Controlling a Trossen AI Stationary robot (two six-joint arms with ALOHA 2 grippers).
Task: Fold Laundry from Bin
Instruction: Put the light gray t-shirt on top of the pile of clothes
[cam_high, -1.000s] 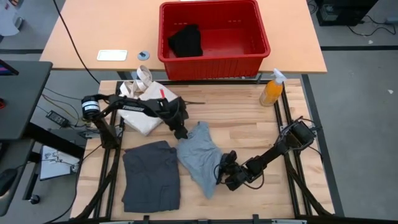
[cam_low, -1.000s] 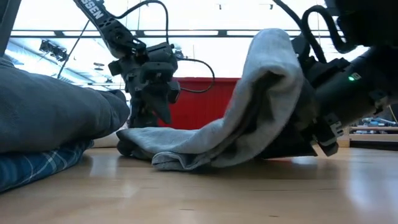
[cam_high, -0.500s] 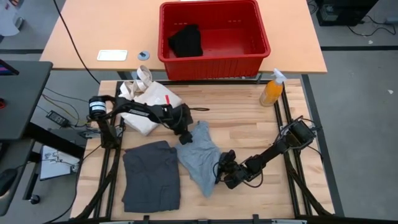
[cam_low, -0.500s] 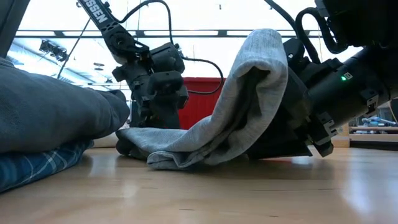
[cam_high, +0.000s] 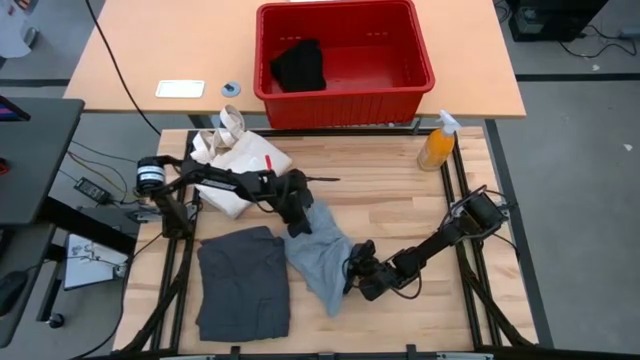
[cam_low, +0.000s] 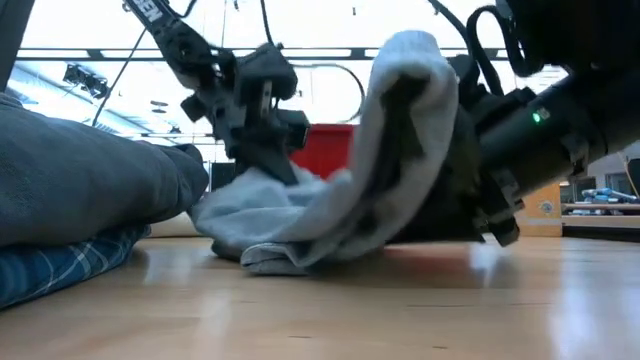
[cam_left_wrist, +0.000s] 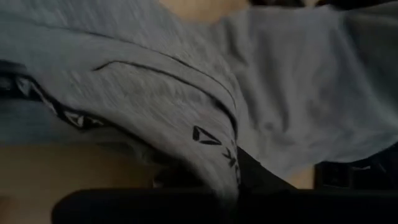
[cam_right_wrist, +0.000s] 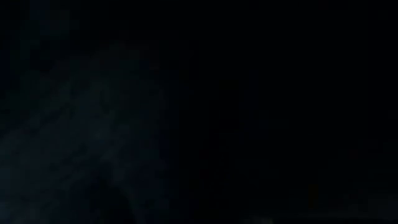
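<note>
The left gripper (cam_high: 297, 212) was pinched shut on the far corner of the light grey piece (cam_high: 322, 252), on the side toward the bin (cam_high: 343, 108). The right gripper (cam_high: 358, 272) was at the opposite, near edge; how wide its jaws stood I cannot tell. The garment's long axis ran between both grippers. A black piece (cam_high: 298, 66) lay in the bin.

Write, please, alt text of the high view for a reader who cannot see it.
Two robot arms work on a light grey garment on a wooden table: the left gripper holds its far end, the right gripper is at its side. A folded dark grey piece lies beside it.
</note>
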